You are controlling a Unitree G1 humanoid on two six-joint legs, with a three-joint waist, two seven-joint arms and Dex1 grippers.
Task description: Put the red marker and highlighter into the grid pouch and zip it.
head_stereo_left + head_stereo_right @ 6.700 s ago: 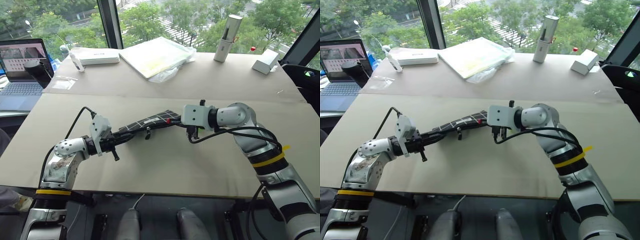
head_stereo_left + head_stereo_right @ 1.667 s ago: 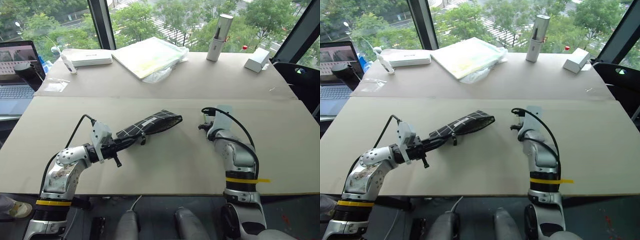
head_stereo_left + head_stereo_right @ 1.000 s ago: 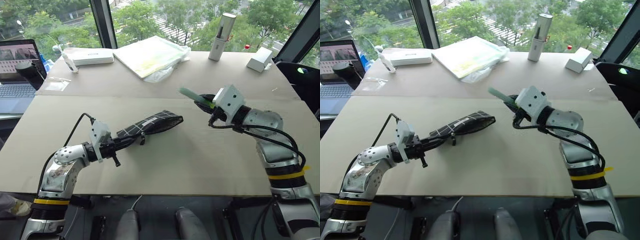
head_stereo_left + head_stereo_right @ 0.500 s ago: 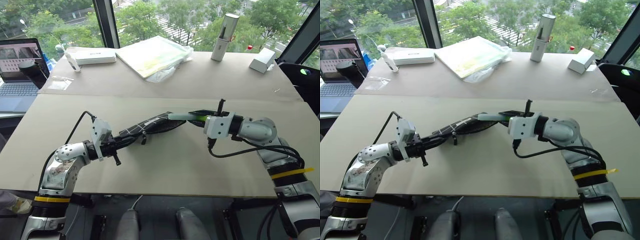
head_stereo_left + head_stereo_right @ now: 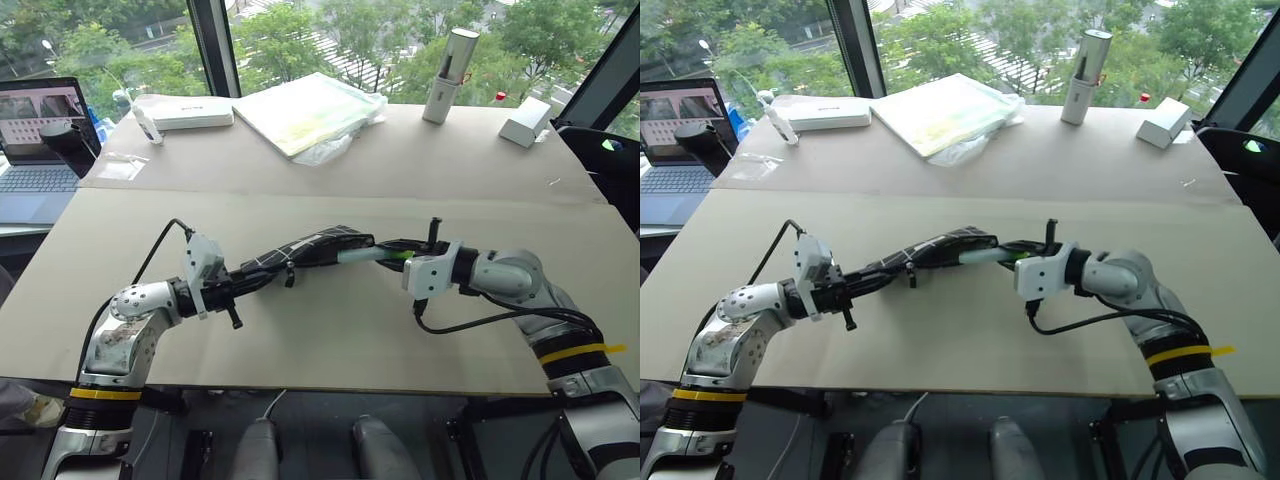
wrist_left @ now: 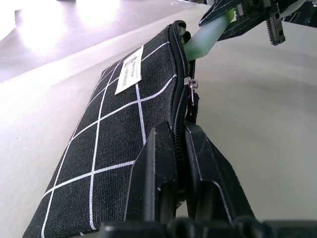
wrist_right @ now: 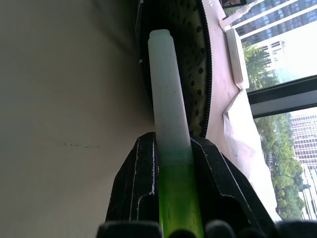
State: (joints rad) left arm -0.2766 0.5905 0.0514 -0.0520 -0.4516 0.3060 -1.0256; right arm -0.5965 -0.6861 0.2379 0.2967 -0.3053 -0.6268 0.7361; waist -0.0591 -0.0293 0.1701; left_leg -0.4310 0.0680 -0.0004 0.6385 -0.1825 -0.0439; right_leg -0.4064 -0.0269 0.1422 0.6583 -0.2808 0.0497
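Observation:
The grid pouch [image 5: 300,252] is black with white lines and is held off the table, its zipper open at the far end. My left gripper [image 5: 240,287] is shut on the pouch's near edge, with a finger [image 6: 158,163] on each side of the zipper seam. My right gripper [image 5: 398,256] is shut on the light-green highlighter [image 7: 168,114]. The highlighter's pale end [image 6: 205,37] sits at the pouch's open mouth, over the dotted lining [image 7: 190,54]. The red marker is out of view.
At the table's far edge lie a flat white box [image 5: 185,112], a plastic-wrapped booklet [image 5: 305,110], a tall pale cylinder [image 5: 445,62] and a small white box [image 5: 525,122]. A laptop [image 5: 40,130] stands off the table's left side.
My right gripper has moved level and rolled, bringing the highlighter from above the table to the pouch's open mouth. The left gripper and pouch have stayed in place.

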